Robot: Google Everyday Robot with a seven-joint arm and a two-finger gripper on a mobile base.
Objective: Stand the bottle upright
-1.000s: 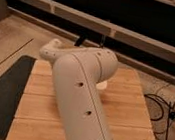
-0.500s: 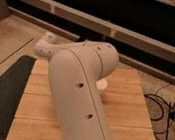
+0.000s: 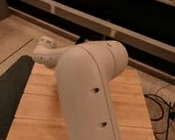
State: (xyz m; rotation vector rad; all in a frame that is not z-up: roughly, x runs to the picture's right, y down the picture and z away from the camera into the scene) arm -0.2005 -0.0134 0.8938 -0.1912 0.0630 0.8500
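My large white arm (image 3: 89,92) fills the middle of the camera view and reaches from the lower right up over the wooden tabletop (image 3: 135,108). A smaller white arm link (image 3: 46,51) sticks out at its upper left. The gripper shows there, over the left part of the tabletop. The bottle is hidden or out of view; no small whitish bottle shows on the bare parts of the tabletop.
A dark mat (image 3: 3,93) lies along the tabletop's left side. Black cables (image 3: 168,106) trail on the floor at the right. A pale rail (image 3: 138,35) runs across the back in front of a dark wall. Carpeted floor (image 3: 10,38) lies at the left.
The arm has swung slightly to the right and nearer the camera, covering more of the tabletop. Nothing else has visibly moved.
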